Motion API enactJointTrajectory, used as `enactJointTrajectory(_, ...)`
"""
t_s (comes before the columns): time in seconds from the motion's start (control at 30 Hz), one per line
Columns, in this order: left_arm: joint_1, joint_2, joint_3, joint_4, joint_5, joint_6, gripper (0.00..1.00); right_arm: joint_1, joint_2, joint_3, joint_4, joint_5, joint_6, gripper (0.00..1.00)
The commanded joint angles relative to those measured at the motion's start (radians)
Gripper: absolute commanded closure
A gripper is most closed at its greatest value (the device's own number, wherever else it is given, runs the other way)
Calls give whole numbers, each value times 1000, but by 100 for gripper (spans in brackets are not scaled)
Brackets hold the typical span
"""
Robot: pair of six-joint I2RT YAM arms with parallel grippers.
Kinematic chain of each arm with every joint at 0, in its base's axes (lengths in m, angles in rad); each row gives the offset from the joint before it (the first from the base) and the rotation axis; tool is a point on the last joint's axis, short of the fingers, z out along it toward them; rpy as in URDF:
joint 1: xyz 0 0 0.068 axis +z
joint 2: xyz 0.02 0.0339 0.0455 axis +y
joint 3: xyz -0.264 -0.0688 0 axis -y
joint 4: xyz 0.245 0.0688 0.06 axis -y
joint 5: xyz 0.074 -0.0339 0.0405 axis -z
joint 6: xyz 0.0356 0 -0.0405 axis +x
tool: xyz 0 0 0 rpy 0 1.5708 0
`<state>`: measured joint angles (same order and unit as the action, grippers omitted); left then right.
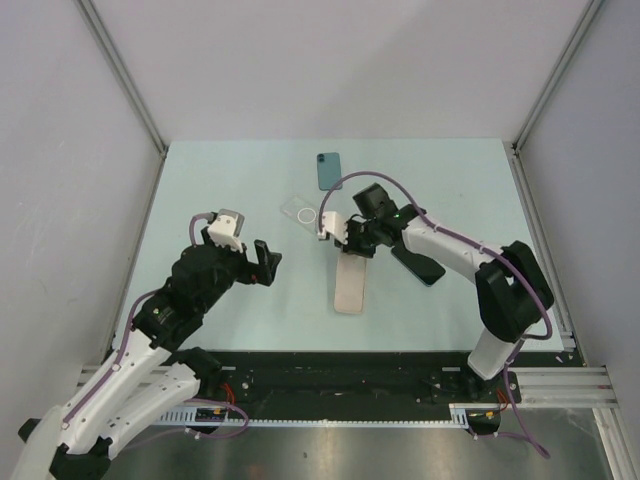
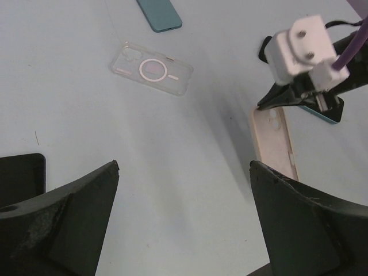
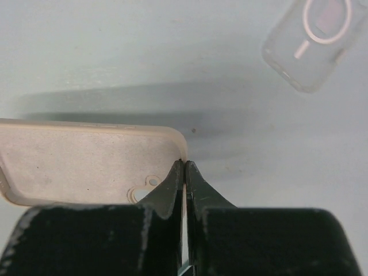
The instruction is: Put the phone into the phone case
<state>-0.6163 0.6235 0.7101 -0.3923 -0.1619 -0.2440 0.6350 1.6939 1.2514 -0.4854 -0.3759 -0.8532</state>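
Observation:
A beige phone case (image 1: 350, 288) is held open side up over the middle of the table, with its far end in my right gripper (image 1: 352, 244). In the right wrist view the gripper (image 3: 184, 162) is shut on the rim of the case (image 3: 86, 164) at the corner by the camera cut-out, and a shadow lies on the table beyond that end. A teal phone (image 1: 328, 170) lies flat at the back. A second, dark phone (image 1: 422, 264) lies under my right forearm. My left gripper (image 2: 184, 164) hangs open over bare table to the left, holding nothing.
A clear phone case (image 1: 303, 213) with a white ring lies between the teal phone and the beige case. It also shows in the left wrist view as the clear case (image 2: 152, 70). White walls and metal posts bound the pale green table (image 1: 220, 190).

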Motion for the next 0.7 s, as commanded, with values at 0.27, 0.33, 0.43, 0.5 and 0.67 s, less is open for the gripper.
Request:
enactJointTrajectory(0.27, -3, 2, 40, 10, -31, -9, 0, 129, 110, 6, 54, 49, -87, 94)
enactJointTrajectory(0.33, -3, -2, 37, 10, -37, -9, 0, 140, 124, 6, 73, 68, -72, 88)
enactJointTrajectory(0.43, -3, 2, 31, 1, -83, -15, 0, 146, 130, 6, 110, 84, -23, 79)
enactJointTrajectory(0.5, -3, 16, 46, -16, -97, -15, 0, 141, 125, 6, 161, 101, 58, 75)
enactJointTrajectory(0.67, -3, 10, 42, -17, -99, -24, 0, 83, 70, 6, 270, 199, 378, 77)
